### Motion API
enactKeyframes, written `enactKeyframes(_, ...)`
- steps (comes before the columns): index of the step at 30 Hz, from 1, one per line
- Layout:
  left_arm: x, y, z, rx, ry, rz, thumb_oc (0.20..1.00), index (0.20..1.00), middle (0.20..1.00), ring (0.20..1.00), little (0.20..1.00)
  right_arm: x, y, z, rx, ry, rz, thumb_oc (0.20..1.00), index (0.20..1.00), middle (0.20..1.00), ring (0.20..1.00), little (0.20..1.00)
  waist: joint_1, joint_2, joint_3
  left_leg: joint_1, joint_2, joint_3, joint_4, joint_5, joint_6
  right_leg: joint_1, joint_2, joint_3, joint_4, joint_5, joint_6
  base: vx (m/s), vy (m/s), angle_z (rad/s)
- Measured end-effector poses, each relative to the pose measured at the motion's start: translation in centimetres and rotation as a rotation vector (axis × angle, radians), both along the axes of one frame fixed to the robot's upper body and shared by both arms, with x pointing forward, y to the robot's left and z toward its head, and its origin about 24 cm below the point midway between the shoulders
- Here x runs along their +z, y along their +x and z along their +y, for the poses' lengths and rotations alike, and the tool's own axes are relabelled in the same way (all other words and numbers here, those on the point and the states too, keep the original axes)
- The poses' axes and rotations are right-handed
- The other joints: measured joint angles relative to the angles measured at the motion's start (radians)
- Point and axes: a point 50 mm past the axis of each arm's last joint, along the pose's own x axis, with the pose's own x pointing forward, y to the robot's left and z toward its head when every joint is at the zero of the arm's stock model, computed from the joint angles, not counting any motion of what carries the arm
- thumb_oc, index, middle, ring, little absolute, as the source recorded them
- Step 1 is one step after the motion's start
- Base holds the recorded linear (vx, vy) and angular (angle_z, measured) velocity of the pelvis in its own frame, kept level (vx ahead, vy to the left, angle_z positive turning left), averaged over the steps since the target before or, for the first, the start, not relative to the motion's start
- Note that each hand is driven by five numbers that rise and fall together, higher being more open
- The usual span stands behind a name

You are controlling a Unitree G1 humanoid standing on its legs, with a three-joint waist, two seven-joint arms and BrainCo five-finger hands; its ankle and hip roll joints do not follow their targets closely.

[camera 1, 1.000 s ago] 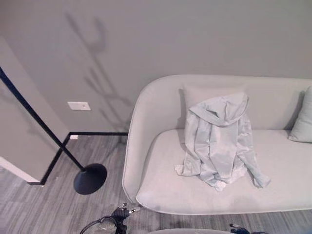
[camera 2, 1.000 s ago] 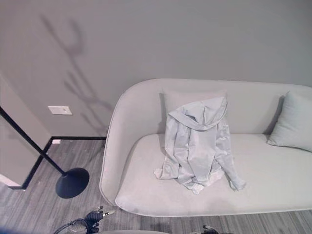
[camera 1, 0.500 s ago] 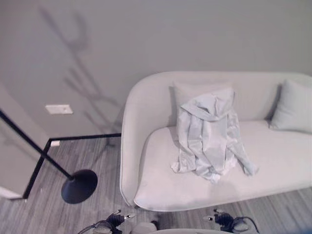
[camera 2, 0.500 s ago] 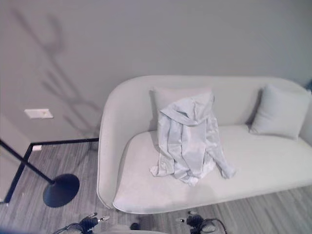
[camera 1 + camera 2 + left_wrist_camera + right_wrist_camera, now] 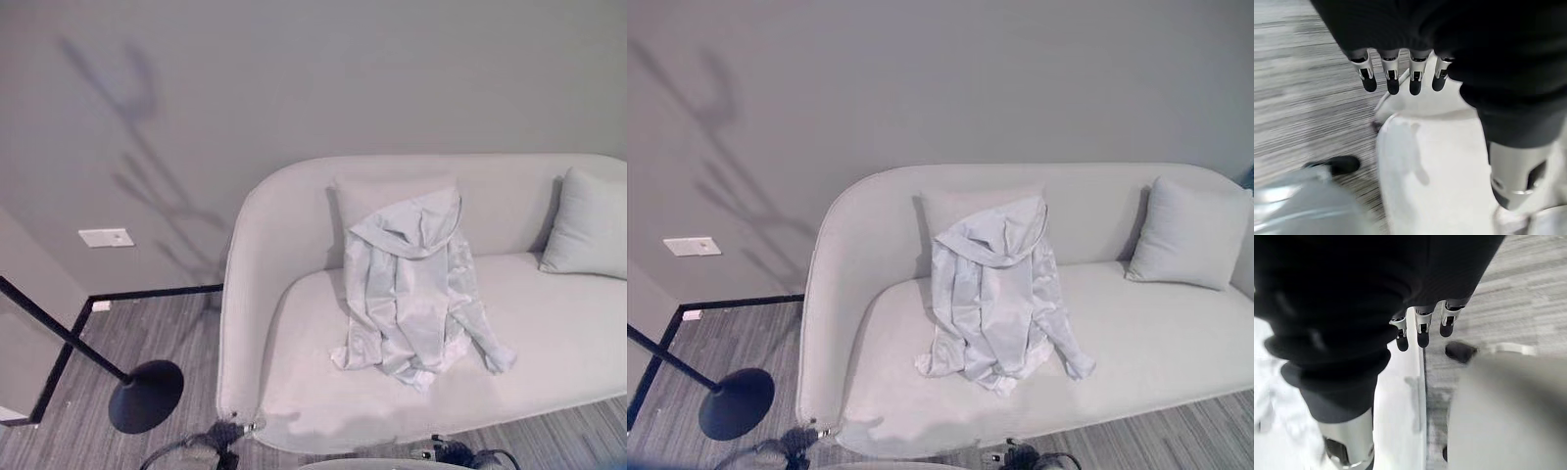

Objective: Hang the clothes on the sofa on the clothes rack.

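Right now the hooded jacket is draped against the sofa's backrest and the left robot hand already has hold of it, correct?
Not quite. The hooded jacket is draped against the sofa backrest, but the left robot hand holds nothing: the left wrist view shows its fingers hanging straight, just above the sofa's front edge.

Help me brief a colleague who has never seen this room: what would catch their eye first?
The pale hooded jacket, slumped upright against a back cushion in the middle of the light grey sofa. Next, the black floor lamp, its round base on the wood floor left of the sofa and its pole leaning away. Each robot hand, left and right, hangs low and empty, fingers straight.
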Motion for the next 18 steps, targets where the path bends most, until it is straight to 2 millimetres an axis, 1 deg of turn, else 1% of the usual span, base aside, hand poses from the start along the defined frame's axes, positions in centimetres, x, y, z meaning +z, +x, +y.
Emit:
enactKeyframes(1,-0.3,-1.3,-0.6,0.002,-0.021,0.032,1.000,1.000,1.000,1.000,1.000,0.0,-0.8,-0.9,-0.010,-0.023,0.012,1.000,1.000,1.000,1.000,1.000,0.000,0.036,-0.009,0.002,0.082,0.000,0.033,-0.024,-0.035,0.025,0.074,0.003,0.000,-0.006,0.022,0.11,-0.341,0.11)
enactKeyframes(2,-0.5,-1.0,-1.3,0.000,-0.043,0.020,1.000,1.000,1.000,1.000,1.000,0.2,-1.1,-1.9,-0.014,-0.056,0.015,1.000,1.000,1.000,1.000,1.000,0.001,0.059,-0.005,0.002,0.144,0.005,0.037,-0.032,-0.050,0.028,0.132,-0.008,0.001,-0.025,0.004,0.11,-0.319,0.09)
enactKeyframes(3,-0.6,-0.6,-2.3,-0.004,-0.071,0.001,1.000,1.000,1.000,1.000,1.000,0.5,-1.1,-3.2,-0.016,-0.089,0.012,1.000,1.000,1.000,1.000,1.000,-0.006,0.076,-0.005,0.004,0.183,0.016,0.035,-0.022,-0.061,0.030,0.173,-0.014,0.001,-0.039,-0.017,0.16,-0.376,0.14)
enactKeyframes(4,-0.6,0.3,-3.6,-0.012,-0.106,-0.032,1.000,1.000,1.000,1.000,1.000,0.9,-1.5,-4.8,-0.020,-0.134,0.015,1.000,1.000,1.000,1.000,1.000,-0.013,0.097,-0.006,0.010,0.218,0.034,0.034,-0.010,-0.078,0.047,0.208,-0.027,0.001,-0.053,-0.038,0.17,-0.408,0.18)
enactKeyframes(5,-0.5,1.2,-4.2,-0.020,-0.122,-0.061,1.000,1.000,1.000,1.000,1.000,1.1,-2.0,-5.7,-0.025,-0.155,0.021,1.000,1.000,1.000,1.000,1.000,-0.019,0.108,-0.002,0.020,0.238,0.037,0.036,-0.003,-0.088,0.063,0.230,-0.032,0.000,-0.065,-0.049,0.19,-0.408,0.23)
enactKeyframes(6,-0.4,1.7,-4.3,-0.025,-0.124,-0.078,1.000,1.000,1.000,1.000,1.000,1.2,-2.0,-6.0,-0.031,-0.162,0.018,1.000,1.000,1.000,1.000,1.000,-0.021,0.112,-0.004,0.020,0.248,0.039,0.044,0.013,-0.110,0.071,0.251,-0.036,0.000,-0.077,-0.059,0.14,-0.308,0.14)
enactKeyframes(7,-0.3,2.1,-4.1,-0.028,-0.119,-0.087,1.000,1.000,1.000,1.000,1.000,1.2,-1.9,-6.0,-0.046,-0.158,0.009,1.000,1.000,1.000,1.000,1.000,-0.020,0.112,0.002,0.012,0.260,0.058,0.069,0.021,-0.113,0.072,0.257,-0.034,-0.004,-0.093,-0.063,0.11,-0.220,0.03)
enactKeyframes(8,-0.1,2.5,-3.9,-0.032,-0.114,-0.097,1.000,1.000,1.000,1.000,1.000,1.2,-1.8,-6.0,-0.051,-0.155,0.001,1.000,1.000,1.000,1.000,1.000,-0.021,0.105,0.003,0.001,0.270,0.064,0.087,0.027,-0.104,0.072,0.268,-0.034,-0.004,-0.095,-0.069,0.09,-0.204,-0.04)
enactKeyframes(10,-0.1,2.9,-3.8,-0.035,-0.112,-0.104,1.000,1.000,1.000,1.000,1.000,1.3,-1.8,-6.0,-0.058,-0.157,-0.015,1.000,1.000,1.000,1.000,1.000,-0.029,0.089,0.008,-0.012,0.279,0.066,0.093,0.088,-0.101,0.073,0.281,-0.041,-0.004,-0.102,-0.095,0.07,-0.166,0.06)
enactKeyframes(11,-0.1,2.9,-4.0,-0.036,-0.117,-0.107,1.000,1.000,1.000,1.000,1.000,1.3,-2.0,-6.1,-0.067,-0.159,-0.013,1.000,1.000,1.000,1.000,1.000,-0.030,0.087,0.009,-0.017,0.278,0.072,0.091,0.119,-0.106,0.071,0.280,-0.046,-0.005,-0.106,-0.103,0.07,-0.142,0.13)
enactKeyframes(12,-0.1,2.9,-4.1,-0.035,-0.120,-0.104,1.000,1.000,1.000,1.000,1.000,1.3,-2.2,-6.2,-0.072,-0.162,-0.009,1.000,1.000,1.000,1.000,1.000,-0.032,0.078,0.014,-0.016,0.276,0.086,0.089,0.138,-0.112,0.064,0.278,-0.055,-0.006,-0.115,-0.120,0.06,-0.160,0.13)
enactKeyframes(13,-0.1,2.9,-4.2,-0.036,-0.124,-0.104,1.000,1.000,1.000,1.000,1.000,1.3,-2.2,-6.3,-0.072,-0.165,-0.008,1.000,1.000,1.000,1.000,1.000,-0.033,0.082,0.020,-0.019,0.274,0.093,0.111,0.137,-0.112,0.072,0.279,-0.059,-0.006,-0.116,-0.123,0.06,-0.140,0.12)
enactKeyframes(14,-0.1,2.9,-4.2,-0.037,-0.125,-0.102,1.000,1.000,1.000,1.000,1.000,1.3,-2.3,-6.4,-0.071,-0.168,-0.004,1.000,1.000,1.000,1.000,1.000,-0.030,0.092,0.029,-0.040,0.258,0.074,0.128,0.112,-0.139,0.074,0.280,-0.055,-0.006,-0.117,-0.125,0.04,-0.090,0.09)
enactKeyframes(15,-0.1,3.0,-4.3,-0.037,-0.126,-0.102,1.000,1.000,1.000,1.000,1.000,1.3,-2.2,-6.4,-0.069,-0.170,-0.003,1.000,1.000,1.000,1.000,1.000,-0.023,0.102,0.033,-0.063,0.226,0.039,0.139,0.085,-0.160,0.065,0.276,-0.051,-0.006,-0.118,-0.125,0.10,-0.023,-0.02)
enactKeyframes(17,-0.1,2.9,-4.2,-0.035,-0.124,-0.098,1.000,1.000,1.000,1.000,1.000,1.3,-1.8,-6.2,-0.066,-0.164,-0.015,1.000,1.000,1.000,1.000,1.000,-0.003,0.125,0.045,-0.079,0.184,0.074,0.090,0.077,-0.149,0.058,0.282,-0.050,-0.006,-0.113,-0.120,0.10,0.000,-0.07)
enactKeyframes(18,-0.1,2.9,-4.1,-0.035,-0.121,-0.095,1.000,1.000,1.000,1.000,1.000,1.2,-1.8,-5.9,-0.069,-0.157,-0.012,1.000,1.000,1.000,1.000,1.000,-0.003,0.121,0.047,-0.100,0.159,0.090,0.061,0.072,-0.139,0.048,0.277,-0.053,-0.006,-0.111,-0.128,0.05,-0.017,0.17)
